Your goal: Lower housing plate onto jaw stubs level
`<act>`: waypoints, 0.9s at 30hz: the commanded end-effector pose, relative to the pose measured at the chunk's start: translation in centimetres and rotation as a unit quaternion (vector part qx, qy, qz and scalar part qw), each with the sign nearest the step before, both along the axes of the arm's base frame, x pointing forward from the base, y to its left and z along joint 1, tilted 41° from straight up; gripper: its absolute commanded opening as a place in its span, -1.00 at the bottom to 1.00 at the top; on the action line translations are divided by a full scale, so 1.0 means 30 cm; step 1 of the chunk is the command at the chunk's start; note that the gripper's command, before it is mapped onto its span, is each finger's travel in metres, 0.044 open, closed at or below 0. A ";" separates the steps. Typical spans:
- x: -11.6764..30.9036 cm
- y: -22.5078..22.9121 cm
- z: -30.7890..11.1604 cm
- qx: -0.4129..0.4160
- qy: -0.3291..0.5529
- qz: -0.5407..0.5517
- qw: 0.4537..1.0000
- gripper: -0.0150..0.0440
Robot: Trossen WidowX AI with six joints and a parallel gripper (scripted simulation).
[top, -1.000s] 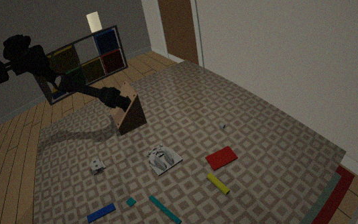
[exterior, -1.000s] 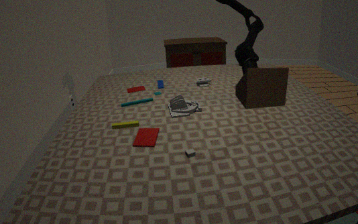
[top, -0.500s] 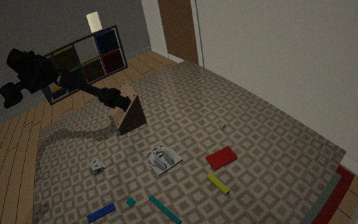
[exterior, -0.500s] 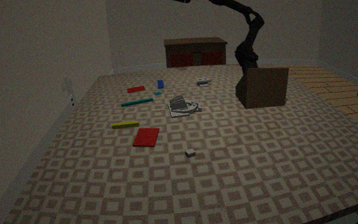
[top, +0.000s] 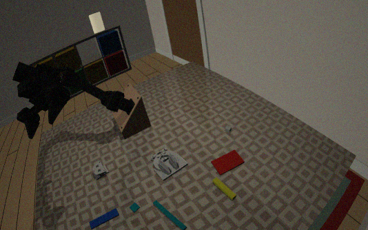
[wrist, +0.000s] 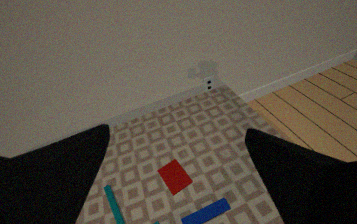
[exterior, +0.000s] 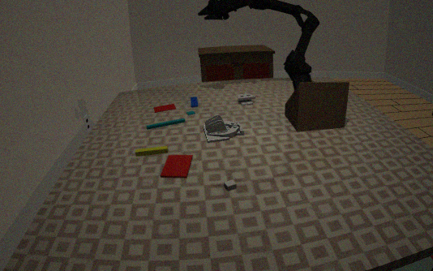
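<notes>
The grey base with the two jaws [top: 168,162] lies on the patterned carpet; it also shows in the exterior view [exterior: 220,127]. The small light-grey housing plate [top: 99,169] lies apart from it on the carpet, also seen in the exterior view [exterior: 246,98]. My gripper [top: 41,120] is high in the air, far from both, and shows at the top of the exterior view [exterior: 213,10]. In the wrist view its fingers stand wide open with nothing between them.
The arm rises from a brown box [top: 134,115]. A big red plate [top: 227,162], a yellow bar [top: 224,188], a teal bar [top: 169,214], a blue block [top: 104,217] and a small grey cube [top: 228,129] lie around. A shelf [top: 94,58] stands behind.
</notes>
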State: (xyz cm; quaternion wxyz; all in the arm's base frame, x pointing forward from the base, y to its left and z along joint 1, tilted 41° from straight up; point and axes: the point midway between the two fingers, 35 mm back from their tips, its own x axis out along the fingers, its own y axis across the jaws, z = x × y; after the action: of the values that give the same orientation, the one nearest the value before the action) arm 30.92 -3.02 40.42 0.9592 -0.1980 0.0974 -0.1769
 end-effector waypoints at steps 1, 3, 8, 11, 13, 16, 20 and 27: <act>0.004 -0.042 -0.060 0.030 0.018 -0.029 0.999 1.00; 0.004 -0.064 -0.088 0.045 0.026 -0.044 0.998 1.00; -0.003 -0.119 -0.159 0.083 0.044 -0.083 0.992 1.00; -0.010 -0.152 -0.200 0.105 0.054 -0.108 0.987 1.00; -0.017 -0.174 -0.228 0.120 0.060 -0.126 0.983 1.00; -0.029 -0.206 -0.269 0.142 0.068 -0.152 0.976 1.00; -0.049 -0.248 -0.323 0.171 0.078 -0.189 0.964 1.00; -0.096 -0.318 -0.414 0.218 0.090 -0.255 0.938 1.00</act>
State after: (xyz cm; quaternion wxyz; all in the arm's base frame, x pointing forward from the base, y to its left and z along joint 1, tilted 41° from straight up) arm 28.69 -11.72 29.24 0.9021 0.0107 0.2533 -0.3492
